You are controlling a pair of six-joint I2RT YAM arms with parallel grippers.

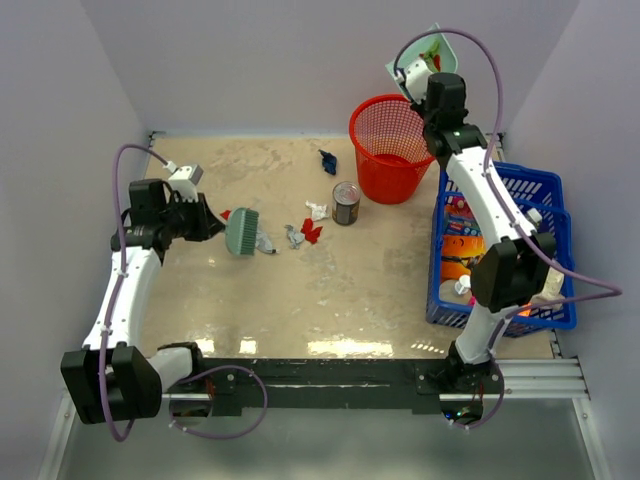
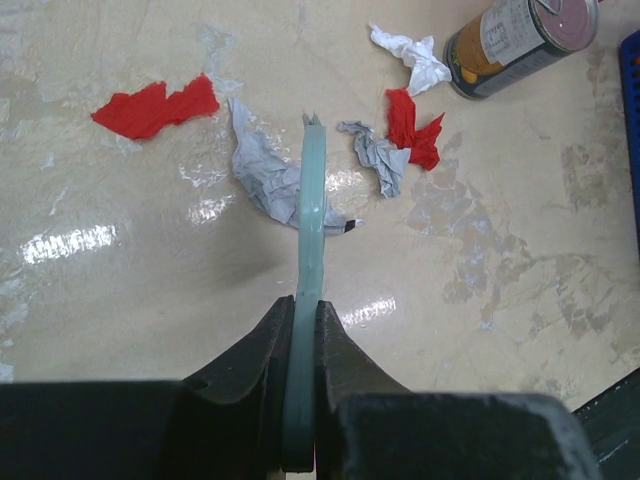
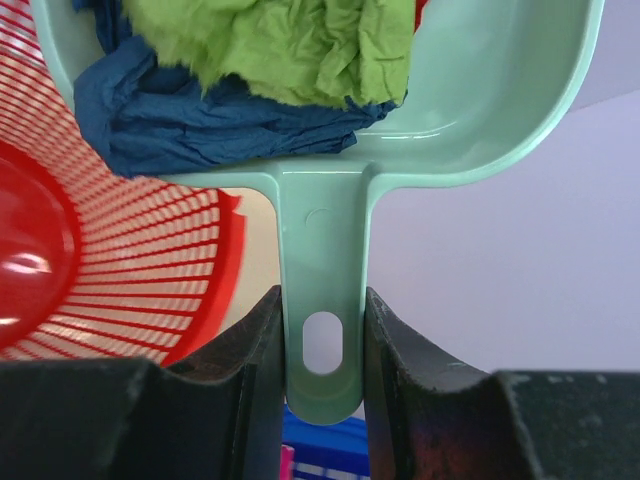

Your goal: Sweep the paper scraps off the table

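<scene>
My left gripper [image 2: 303, 312] is shut on the thin handle of a pale green brush [image 2: 312, 220], held low over the table [image 1: 350, 290]. Paper scraps lie round the brush head: a red one [image 2: 155, 106] to its left, a grey one [image 2: 262, 170] beneath it, and grey [image 2: 378, 158], red [image 2: 412, 130] and white [image 2: 412, 55] bits to its right. A dark blue scrap [image 1: 327, 161] lies farther back. My right gripper [image 3: 322, 300] is shut on the handle of a mint dustpan [image 3: 490, 90], raised over the red basket [image 3: 110, 270], with green [image 3: 290, 40] and dark blue [image 3: 200, 125] paper in it.
A tin can [image 1: 346, 202] stands just right of the white scrap, in front of the red mesh basket [image 1: 390, 148]. A blue crate [image 1: 545, 190] of packaged goods fills the right side beside the right arm. Pale lilac walls close in the table.
</scene>
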